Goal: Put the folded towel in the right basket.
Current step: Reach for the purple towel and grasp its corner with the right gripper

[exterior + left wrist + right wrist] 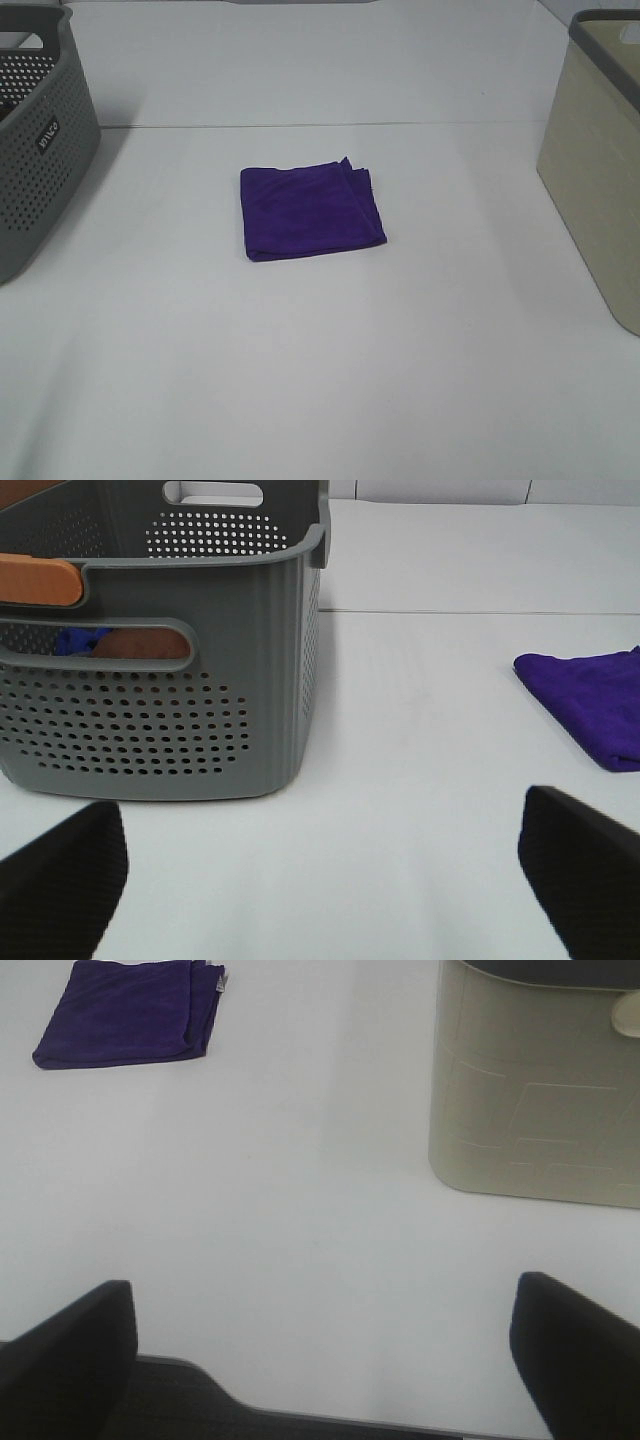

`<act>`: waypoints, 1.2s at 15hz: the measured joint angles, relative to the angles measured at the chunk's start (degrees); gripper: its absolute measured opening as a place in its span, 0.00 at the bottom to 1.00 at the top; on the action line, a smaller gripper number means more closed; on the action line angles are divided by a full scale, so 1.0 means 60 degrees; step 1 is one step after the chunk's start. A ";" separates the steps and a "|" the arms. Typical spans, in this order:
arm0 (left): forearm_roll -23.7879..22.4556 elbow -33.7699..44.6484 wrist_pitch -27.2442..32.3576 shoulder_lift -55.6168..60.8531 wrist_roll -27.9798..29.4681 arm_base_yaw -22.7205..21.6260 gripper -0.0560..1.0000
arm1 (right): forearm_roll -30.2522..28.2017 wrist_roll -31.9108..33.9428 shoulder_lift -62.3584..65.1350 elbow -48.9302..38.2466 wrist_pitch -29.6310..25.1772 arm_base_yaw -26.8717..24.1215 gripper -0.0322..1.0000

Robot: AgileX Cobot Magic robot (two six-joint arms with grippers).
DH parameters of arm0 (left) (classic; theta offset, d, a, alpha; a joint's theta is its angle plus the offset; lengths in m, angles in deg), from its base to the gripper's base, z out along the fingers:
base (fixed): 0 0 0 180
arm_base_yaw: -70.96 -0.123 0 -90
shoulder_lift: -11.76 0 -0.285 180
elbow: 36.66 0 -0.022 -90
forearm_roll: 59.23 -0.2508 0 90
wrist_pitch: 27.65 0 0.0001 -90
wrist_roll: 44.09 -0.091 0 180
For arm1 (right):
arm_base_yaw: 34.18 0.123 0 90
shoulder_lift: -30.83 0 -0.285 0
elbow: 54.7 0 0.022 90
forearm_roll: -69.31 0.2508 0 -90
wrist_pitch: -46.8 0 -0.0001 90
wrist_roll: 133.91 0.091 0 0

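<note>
1. The folded towel (pixel 311 211) is purple, soft napped cloth, near-square, lying flat at the centre of the smooth white table (pixel 320 380).
2. It has no clear long axis; its layered loose edges face 3 o'clock.
3. The right basket (pixel 600 170), beige and smooth-walled, stands at 3 o'clock, well apart.
4. The grey perforated basket (pixel 40 140) stands at 10 o'clock.
5. The left gripper (pixel 322 880) and the right gripper (pixel 325 1360) are spread wide, empty.

Grey perforated basket (pixel 200 710), purple folded towel (pixel 595 705) well apart, fingers (pixel 60 890) spread wide
</note>
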 joint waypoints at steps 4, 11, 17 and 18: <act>0.0000 0.0000 0.0000 0.0000 0.0000 0.0000 0.99 | 0.0000 0.0000 0.0000 0.0000 0.0000 0.0000 0.97; 0.0000 0.0000 0.0000 0.0000 0.0000 0.0000 0.99 | 0.0057 0.0000 0.0000 0.0000 0.0000 0.0000 0.97; 0.0000 0.0000 0.0000 0.0000 0.0000 0.0000 0.99 | 0.0086 0.0000 0.0000 0.0000 0.0000 0.0000 0.97; 0.0000 0.0000 0.0000 0.0000 0.0000 0.0000 0.99 | 0.0086 0.0000 0.0000 0.0000 0.0000 0.0000 0.97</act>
